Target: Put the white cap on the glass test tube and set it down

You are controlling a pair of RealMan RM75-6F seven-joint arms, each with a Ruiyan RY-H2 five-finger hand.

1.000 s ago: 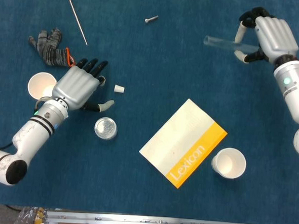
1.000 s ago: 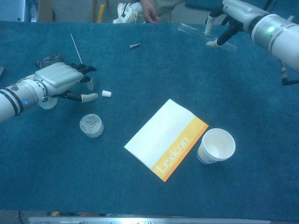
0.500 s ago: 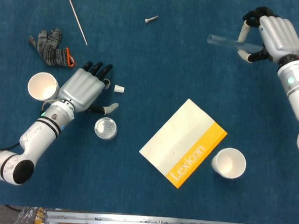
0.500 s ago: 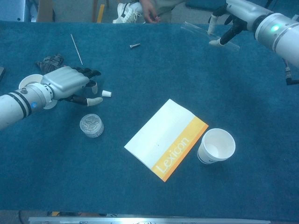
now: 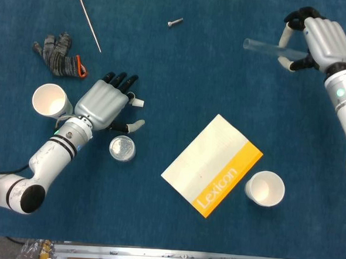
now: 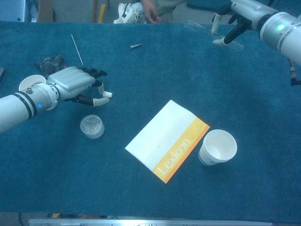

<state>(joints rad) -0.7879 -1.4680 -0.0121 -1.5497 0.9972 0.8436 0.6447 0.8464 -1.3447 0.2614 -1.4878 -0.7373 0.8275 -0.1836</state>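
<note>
From the head view, the left hand (image 5: 104,102) lies palm-down over the blue cloth table (image 5: 188,77) with its fingers spread and holding nothing; the small white plastic cap (image 5: 138,103) sits right at its fingertips, though whether they touch it I cannot tell. A round clear lidded dish (image 5: 122,148) lies just below the thumb, and a white paper cup (image 5: 49,100) stands beside the wrist. The right hand (image 5: 319,41) grips the clear glass test tube (image 5: 266,48) between thumb and fingers, the tube jutting out level toward the left hand's side. From the chest view, the left hand (image 6: 75,84) hovers low, fingers parted, the cap (image 6: 108,94) partly hidden at the fingertips. The right hand (image 6: 240,14) holds the tube (image 6: 207,30) above the table's far edge, well apart from the cap.
</note>
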